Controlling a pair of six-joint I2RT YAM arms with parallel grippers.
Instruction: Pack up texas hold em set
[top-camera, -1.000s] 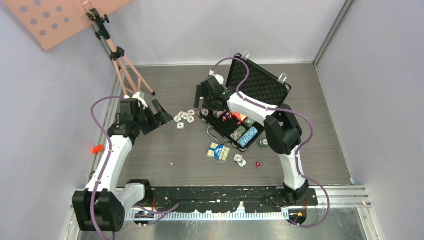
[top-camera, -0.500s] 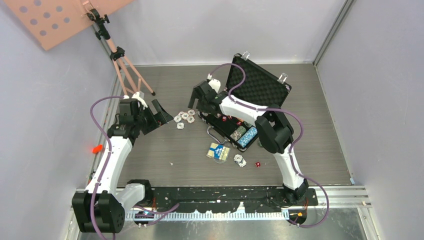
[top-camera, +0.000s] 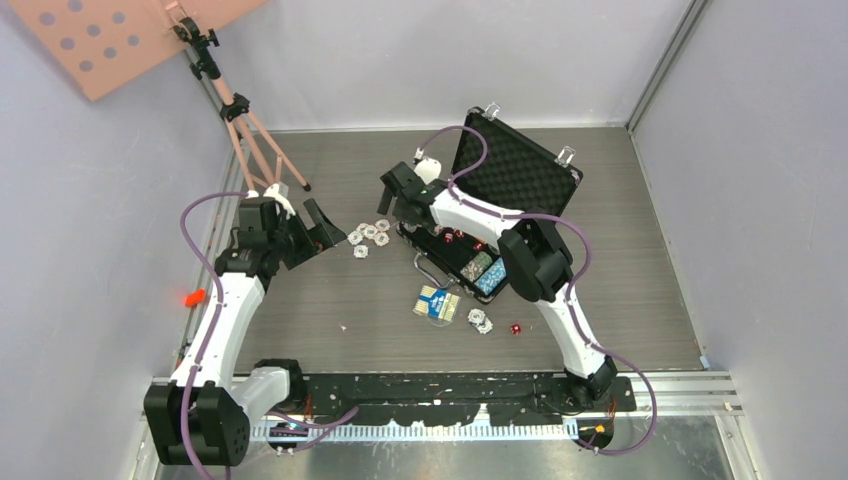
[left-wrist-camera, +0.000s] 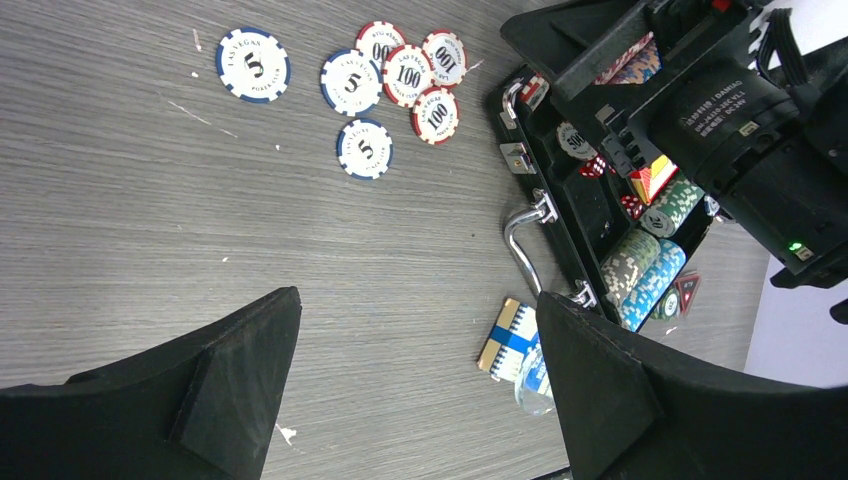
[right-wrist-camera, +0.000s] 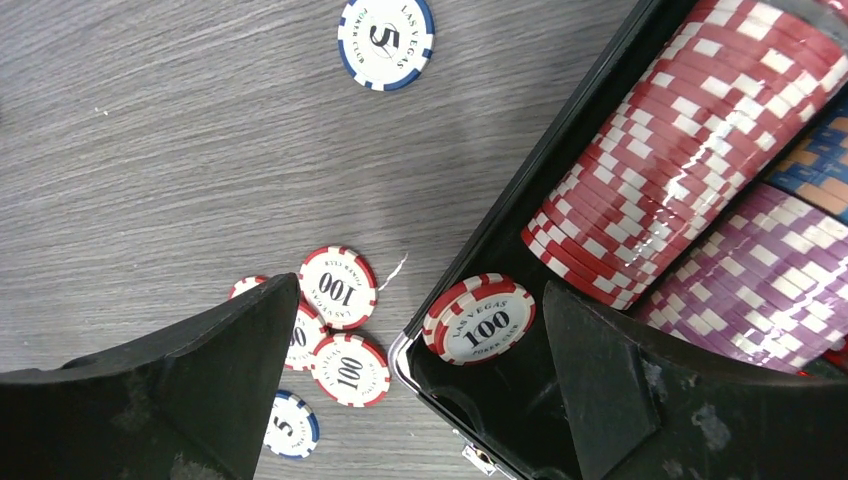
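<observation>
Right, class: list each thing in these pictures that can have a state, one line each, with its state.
Black silver-trimmed briefcase: open, lid raised.
Red-and-white chip row: packed in the case.
Single red 100 chip: flat inside the case corner.
Loose red and blue chips: on the table, outside the case.
Blue card deck: on the table.
Small red die: on the table.
Left claw: open, empty.
Right claw: open, empty.

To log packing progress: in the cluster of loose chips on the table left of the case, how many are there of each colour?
blue chips: 3
red chips: 4
Total: 7
</observation>
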